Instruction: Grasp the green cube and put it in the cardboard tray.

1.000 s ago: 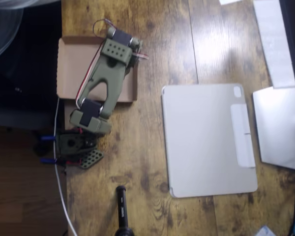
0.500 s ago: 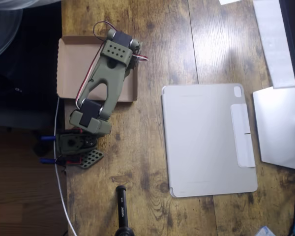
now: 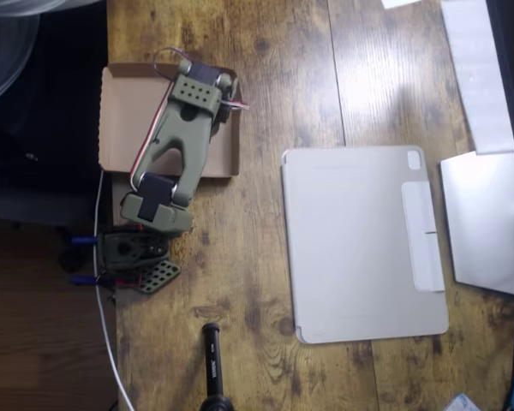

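The cardboard tray (image 3: 124, 116) lies at the table's left edge in the overhead view. The olive-green arm (image 3: 176, 141) reaches across the tray from its base. The gripper (image 3: 207, 80) at the arm's end hangs over the tray's upper right part. Its fingers point down under the wrist, so how the jaws stand is hidden. The green cube is hidden from this view, and I cannot tell if it is held or lies under the arm.
A flat grey tablet cover (image 3: 364, 244) lies to the right of the tray. A silver monitor stand sits at the right edge. A black cylinder (image 3: 211, 364) stands near the bottom. The arm's base (image 3: 137, 257) is clamped at the table's left edge.
The arm's end has shifted a little to the left and further over the tray. Nothing else has moved.
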Tool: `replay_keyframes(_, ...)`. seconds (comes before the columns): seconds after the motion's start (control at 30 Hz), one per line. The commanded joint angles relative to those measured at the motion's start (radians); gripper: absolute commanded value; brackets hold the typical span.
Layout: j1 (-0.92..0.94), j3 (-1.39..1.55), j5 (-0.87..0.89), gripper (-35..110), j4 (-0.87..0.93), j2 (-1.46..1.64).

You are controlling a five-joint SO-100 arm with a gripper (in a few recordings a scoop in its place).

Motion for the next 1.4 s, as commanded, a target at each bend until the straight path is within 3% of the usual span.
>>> replay_keyframes(0.0, -0.003, 0.049, -0.002, 6, -0.074, 0.014)
replay_keyframes(0.47, 0.037, 0.161, -0.015, 6, -0.225, -0.008)
replay_keyframes(1.37, 0.081, 0.127, -0.075, 24, -0.127, 0.018)
